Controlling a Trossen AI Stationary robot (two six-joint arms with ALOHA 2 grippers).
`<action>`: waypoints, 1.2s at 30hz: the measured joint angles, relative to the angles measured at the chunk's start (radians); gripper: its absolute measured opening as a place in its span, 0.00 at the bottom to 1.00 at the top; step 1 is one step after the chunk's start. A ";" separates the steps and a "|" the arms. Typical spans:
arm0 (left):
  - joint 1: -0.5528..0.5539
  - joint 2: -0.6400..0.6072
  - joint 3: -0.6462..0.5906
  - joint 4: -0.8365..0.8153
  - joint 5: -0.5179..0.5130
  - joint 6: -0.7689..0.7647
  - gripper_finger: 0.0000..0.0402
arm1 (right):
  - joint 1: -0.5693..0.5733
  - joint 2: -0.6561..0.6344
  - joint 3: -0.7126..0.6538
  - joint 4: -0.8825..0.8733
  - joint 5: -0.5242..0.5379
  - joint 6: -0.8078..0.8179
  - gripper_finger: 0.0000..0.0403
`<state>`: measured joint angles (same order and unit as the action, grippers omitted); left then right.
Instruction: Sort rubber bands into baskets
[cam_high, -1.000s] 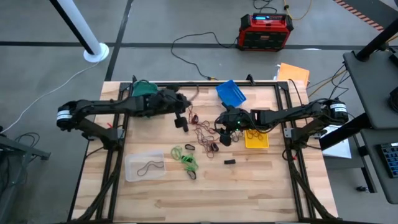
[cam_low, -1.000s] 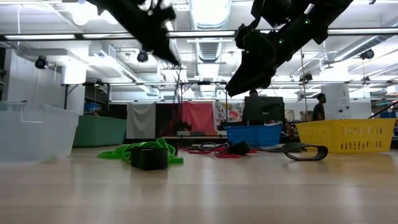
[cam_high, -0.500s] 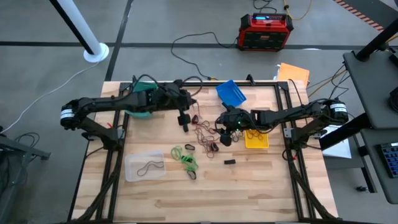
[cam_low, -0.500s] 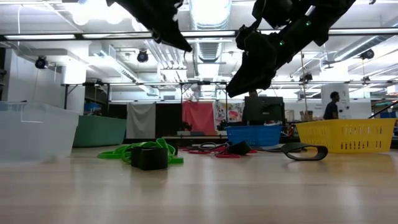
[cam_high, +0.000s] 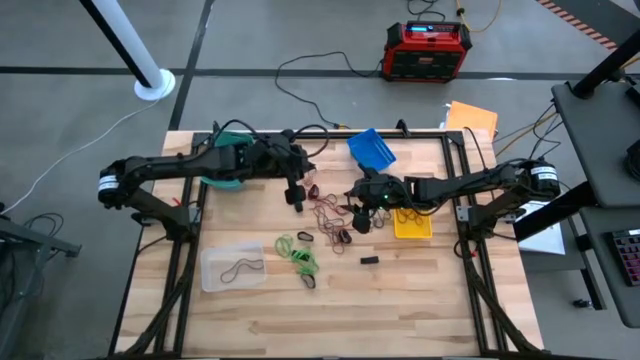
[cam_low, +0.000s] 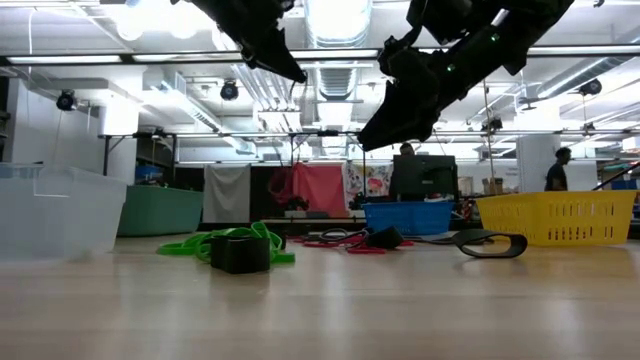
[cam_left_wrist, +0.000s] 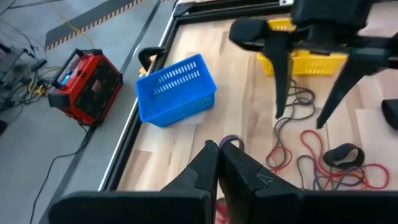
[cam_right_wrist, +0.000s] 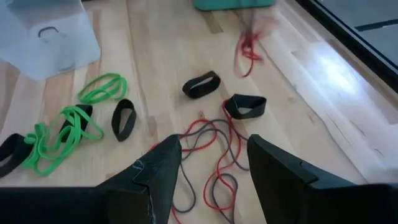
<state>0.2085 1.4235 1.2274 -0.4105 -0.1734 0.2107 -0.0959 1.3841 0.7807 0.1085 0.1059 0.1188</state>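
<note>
Jaws of left gripper (cam_left_wrist: 217, 163) hide the band.

Bright ceiling strip lights (cam_low: 330, 18) flare white overhead; glare streaks the worktop (cam_right_wrist: 323, 78); a dangling red band (cam_right_wrist: 247, 43) blurs.

Red power unit (cam_high: 428, 48) on floor, white pole base (cam_high: 154, 84), small black block (cam_high: 370, 260).

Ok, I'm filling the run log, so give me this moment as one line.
left end effector: shut on red band, lifted | right end effector: open over red bands | clear basket: one dark band
</note>
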 joint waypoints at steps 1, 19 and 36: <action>0.000 0.000 -0.003 0.000 0.000 0.002 0.00 | 0.000 0.003 0.000 0.012 0.000 0.000 0.45; -0.013 -0.001 0.056 0.030 0.066 0.008 0.00 | -0.002 0.267 0.000 0.438 0.084 -0.128 0.45; -0.016 -0.001 0.070 0.039 0.069 0.016 0.00 | -0.016 0.447 0.099 0.593 0.234 -0.186 0.43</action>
<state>0.1928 1.4227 1.2976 -0.3714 -0.1040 0.2264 -0.1123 1.8313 0.8795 0.7014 0.3403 -0.0675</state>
